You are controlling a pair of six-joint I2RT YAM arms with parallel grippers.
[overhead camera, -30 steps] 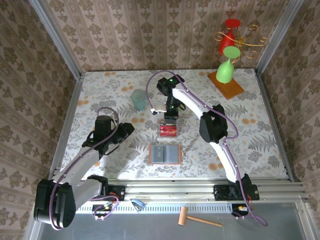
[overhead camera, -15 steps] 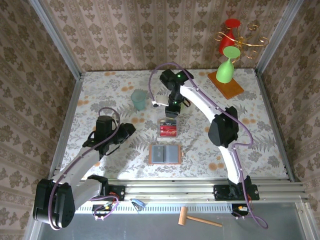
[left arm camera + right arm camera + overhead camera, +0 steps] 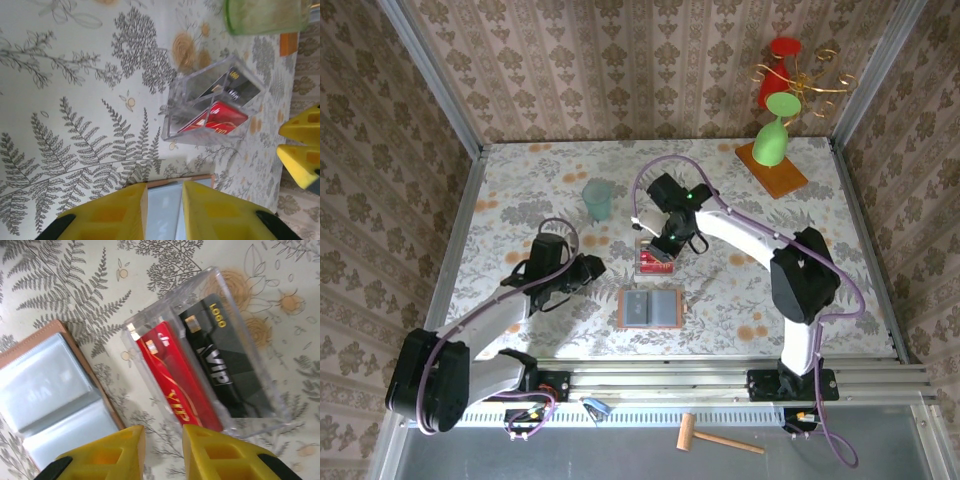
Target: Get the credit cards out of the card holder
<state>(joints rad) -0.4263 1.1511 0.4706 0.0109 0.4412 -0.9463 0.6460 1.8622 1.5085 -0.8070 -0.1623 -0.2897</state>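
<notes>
- Two credit cards (image 3: pixel 172 380), one red and one black marked VIP, lie side by side in a clear plastic tray (image 3: pixel 170 297) near the middle of the table (image 3: pixel 520 190).
- One card holder (image 3: pixel 651 307) lies open and flat, grey-blue pockets facing up. It sits just on the near-edge side of the tray, about midway along the table's near edge, and a narrow strip of cloth separates the two.
- Faint lettering shows through one pocket of the card holder in the right wrist view; whether that is a card cannot be told.
- Hovering over the far part of the tray, the right gripper (image 3: pixel 161 429) has its yellow fingers parted by a narrow gap with nothing between them. From its own camera the tray and both cards lie just ahead of the fingertips, and the card holder lies off to the left of them.
- Toward the left edge from the card holder, the left gripper (image 3: pixel 164 187) sits low over the table, apart from the holder. Its fingers are also slightly parted and empty, and the card holder's edge shows through the gap beyond them, with the tray farther on.
- A green cup (image 3: pixel 597 200) stands beyond the tray toward the far edge.
</notes>
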